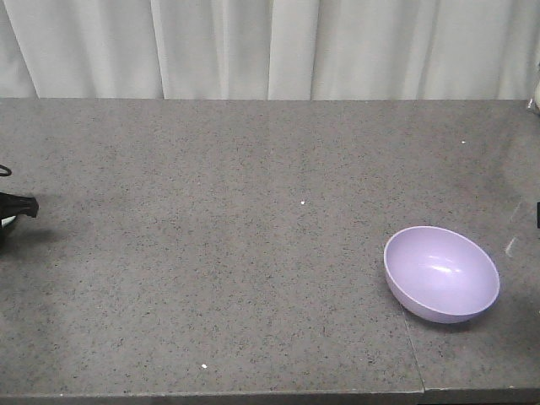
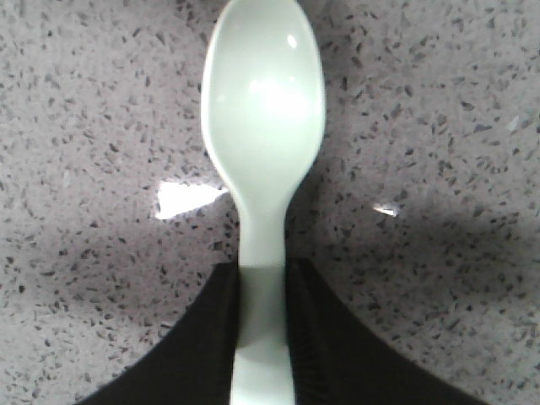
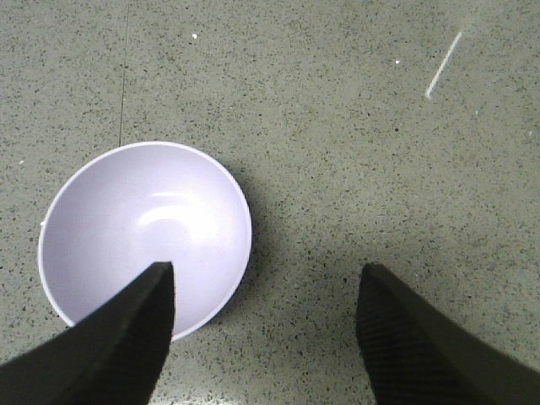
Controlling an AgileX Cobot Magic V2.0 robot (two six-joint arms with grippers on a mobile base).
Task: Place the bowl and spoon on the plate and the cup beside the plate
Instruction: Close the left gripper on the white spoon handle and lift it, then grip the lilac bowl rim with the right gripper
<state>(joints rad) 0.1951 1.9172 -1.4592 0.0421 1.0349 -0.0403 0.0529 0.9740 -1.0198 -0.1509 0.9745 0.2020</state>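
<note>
The mint-green spoon (image 2: 263,110) lies head-forward over the speckled table, and my left gripper (image 2: 263,272) is shut on its handle. In the front view that gripper (image 1: 25,205) shows only as a black tip at the far left edge. The lavender bowl (image 1: 441,274) sits upright on the table's right side, empty. My right gripper (image 3: 266,270) hangs open above the table just right of the bowl (image 3: 143,224); its left finger overlaps the bowl's near rim and nothing is between the fingers. The plate and the cup are out of view.
The grey speckled tabletop (image 1: 253,253) runs to a white curtain (image 1: 270,46) at the back. A seam (image 1: 413,354) crosses the table near the front right. The front edge lies along the bottom of the front view.
</note>
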